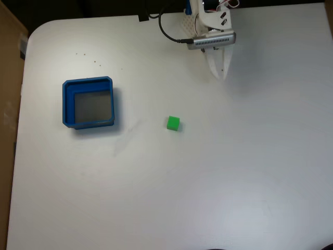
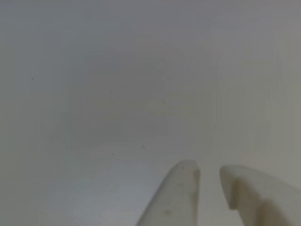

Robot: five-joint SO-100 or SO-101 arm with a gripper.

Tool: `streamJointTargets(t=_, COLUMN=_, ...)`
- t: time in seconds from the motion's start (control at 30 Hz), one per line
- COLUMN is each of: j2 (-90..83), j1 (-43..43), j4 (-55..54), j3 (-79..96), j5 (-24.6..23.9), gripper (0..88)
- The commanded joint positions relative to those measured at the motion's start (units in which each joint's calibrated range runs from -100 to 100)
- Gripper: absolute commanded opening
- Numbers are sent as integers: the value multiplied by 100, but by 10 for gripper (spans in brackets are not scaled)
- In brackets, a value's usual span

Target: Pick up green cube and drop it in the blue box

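- White table [image 1: 218, 187]: fills the fixed view; a brown panel [image 1: 8, 78] borders its left edge.
- Arm [image 1: 210, 28]: enters at upper centre-right, its base cut off by the top edge; a black cable [image 1: 169, 32] loops beside it.
- Blue box [image 1: 89, 102]: left of centre, grey bottom bare.
- Gripper [image 1: 219, 70]: pale fingers point down-frame, well apart from the cube. In the other view [image 2: 209, 175] the tips stand slightly parted with nothing between them.
- Green cube [image 1: 173, 123]: near centre, right of the box, resting on the table.
- Step: judged the approach, before any grasp. The next move calls for reaching down-left and widening the jaws over the cube.
- Unclear: the other view is blurred.
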Motion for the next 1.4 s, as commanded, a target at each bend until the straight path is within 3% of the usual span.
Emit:
streamJointTargets(t=0.0, j2=-91, j1=54, j4=10, j3=0, j5=-10, gripper=5)
streamJointTargets(t=1.1, j2=-83, j1=134, j4=19, j3=-9, j5=10, gripper=5)
streamJointTargets(t=1.37, j2=-83, j1=928, j4=19, j3=-9, j5=15, gripper=5)
